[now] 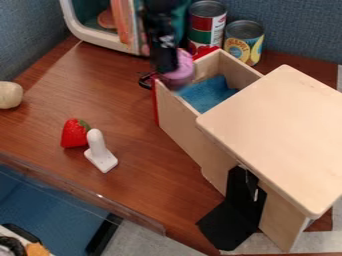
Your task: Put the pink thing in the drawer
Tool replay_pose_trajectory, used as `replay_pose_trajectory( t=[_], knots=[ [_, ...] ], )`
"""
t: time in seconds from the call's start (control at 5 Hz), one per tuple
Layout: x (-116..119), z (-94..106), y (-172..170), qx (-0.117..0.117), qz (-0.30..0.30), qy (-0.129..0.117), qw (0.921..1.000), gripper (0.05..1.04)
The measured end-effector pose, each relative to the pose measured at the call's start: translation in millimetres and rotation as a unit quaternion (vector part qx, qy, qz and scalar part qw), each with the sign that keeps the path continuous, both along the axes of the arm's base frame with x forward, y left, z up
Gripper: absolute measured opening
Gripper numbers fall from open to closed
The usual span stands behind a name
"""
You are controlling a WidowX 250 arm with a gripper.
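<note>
One black gripper (164, 67) hangs down at the top of the frame, left of the middle. One pink thing (179, 72) is right by its tip, at the top left corner of the drawer (179, 120). I cannot tell if the jaws are spread, pressed together or pinching it.

There is one wooden box (277, 132) on the right, with one drawer pulled out toward the upper left. The drawer has a red front, and one blue cloth (208, 93) lies in it. Two cans (208, 22) (244, 41) stand behind it, near the blue wall (300, 27).

One white toy box (100, 42) is at the upper left, its windowed door shut. Brown bench (117, 100) shows from there down to one red strawberry (73, 133) and one white peg (100, 152), which are side by side. More brown lies between the peg and the drawer. The peg is near the bench's lower left edge, where a clear rail (100, 197) runs. One pale round thing (9, 95) is at the frame's left edge. One black cloth (227, 225) hangs by the wooden box, low down.
</note>
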State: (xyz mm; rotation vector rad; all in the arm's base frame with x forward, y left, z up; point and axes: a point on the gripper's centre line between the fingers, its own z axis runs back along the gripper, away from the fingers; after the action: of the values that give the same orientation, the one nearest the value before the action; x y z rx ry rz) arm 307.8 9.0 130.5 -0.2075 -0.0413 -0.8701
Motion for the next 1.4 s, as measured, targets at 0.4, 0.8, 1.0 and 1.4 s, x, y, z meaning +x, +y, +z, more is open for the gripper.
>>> replay_pose_trajectory(
  t=[0.4,0.8,1.0,1.4],
  knots=[
    [21,-14.7,-25,0.003,0.01,0.021,0.9997,0.836],
    [57,-31.6,-26,0.007,0.044,0.033,0.9985,0.836],
    [68,-41.0,-30,0.006,0.047,0.042,0.998,0.873],
    [63,-44.0,-14,-0.017,0.067,0.064,0.9955,1.006]
  ],
)
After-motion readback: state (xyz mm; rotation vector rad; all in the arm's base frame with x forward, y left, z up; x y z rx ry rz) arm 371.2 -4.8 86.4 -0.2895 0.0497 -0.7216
